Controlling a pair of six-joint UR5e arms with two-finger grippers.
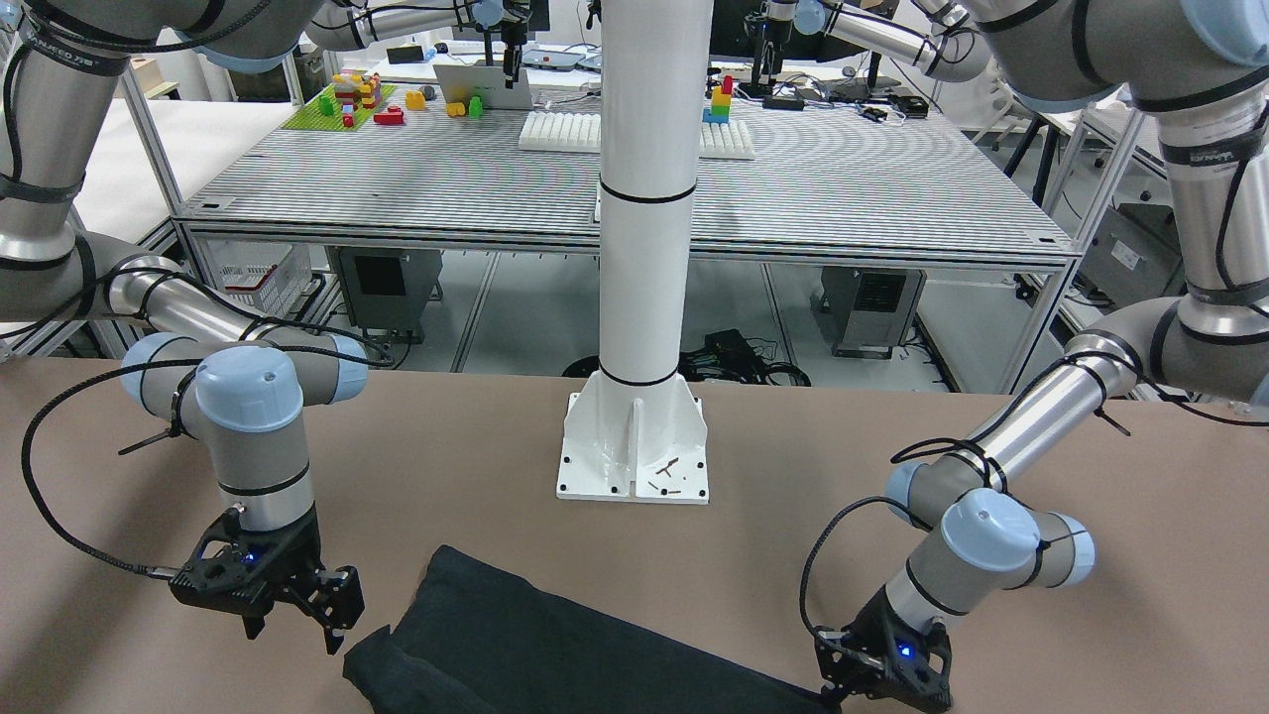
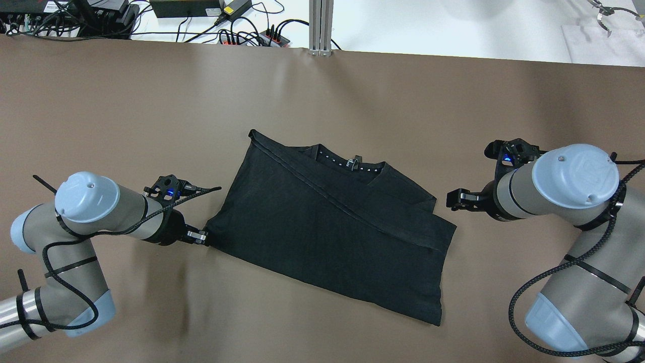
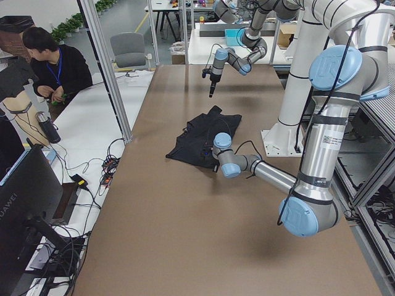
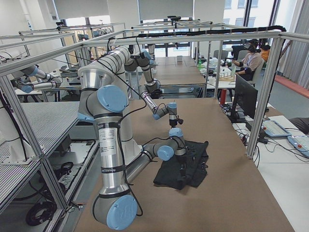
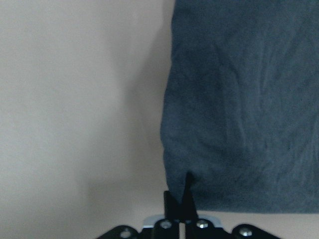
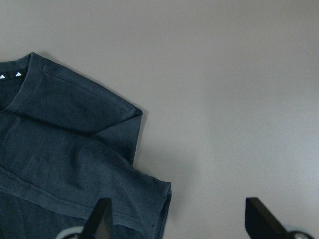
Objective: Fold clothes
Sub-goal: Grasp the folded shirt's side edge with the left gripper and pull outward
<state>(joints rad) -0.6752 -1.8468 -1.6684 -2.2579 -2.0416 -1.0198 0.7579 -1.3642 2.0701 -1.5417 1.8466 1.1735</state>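
The clothes [image 2: 332,227] are one black garment lying folded and skewed on the brown table, its collar [image 2: 352,162] facing the far edge. My left gripper [image 2: 201,237] is low at the near left corner and shut on that corner; the left wrist view shows the fingertips [image 5: 182,199] pinching the fabric edge. My right gripper [image 2: 453,200] hovers open just right of the garment's right corner. In the right wrist view its fingers [image 6: 102,219] are spread wide over that corner [image 6: 149,199]. From the front, the clothes [image 1: 555,645] lie between the left gripper [image 1: 882,679] and the right gripper [image 1: 317,605].
The white post's base [image 1: 634,446] stands on the robot's side of the table. Cables and power strips [image 2: 252,35] lie beyond the far edge, by an aluminium post [image 2: 321,25]. A person [image 3: 55,68] sits at a side desk. Bare brown table [image 2: 126,101] surrounds the garment.
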